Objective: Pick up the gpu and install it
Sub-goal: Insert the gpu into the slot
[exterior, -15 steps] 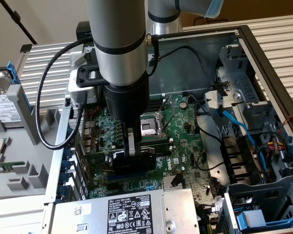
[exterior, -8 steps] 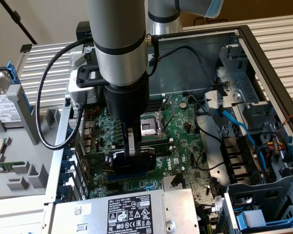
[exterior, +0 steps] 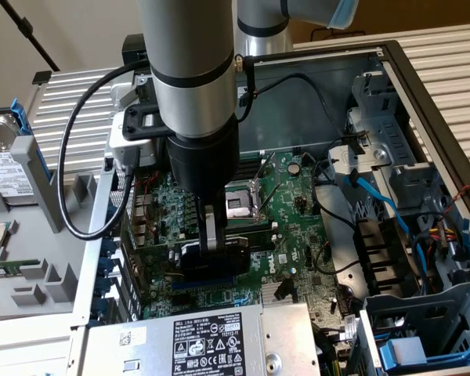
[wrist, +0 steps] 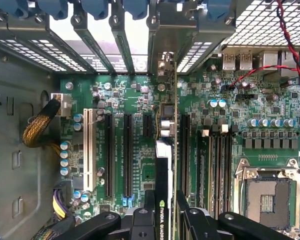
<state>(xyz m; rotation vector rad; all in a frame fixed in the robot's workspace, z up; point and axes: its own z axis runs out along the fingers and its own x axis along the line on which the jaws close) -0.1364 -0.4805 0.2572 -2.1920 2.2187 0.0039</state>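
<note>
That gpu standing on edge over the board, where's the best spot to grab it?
By its upper long edge, from straight above, with one pincer finger on each flat face. The gpu stands on edge, its lower edge facing the motherboard and its bracket at one end, so the top looks freest.

A ribbed metal table [exterior: 446, 55] carries an open computer case [exterior: 290, 117]. Just beside the case, on the exterior view's left, sits a grey plastic rack [exterior: 39, 290] holding a hard drive [exterior: 4, 168].
</note>
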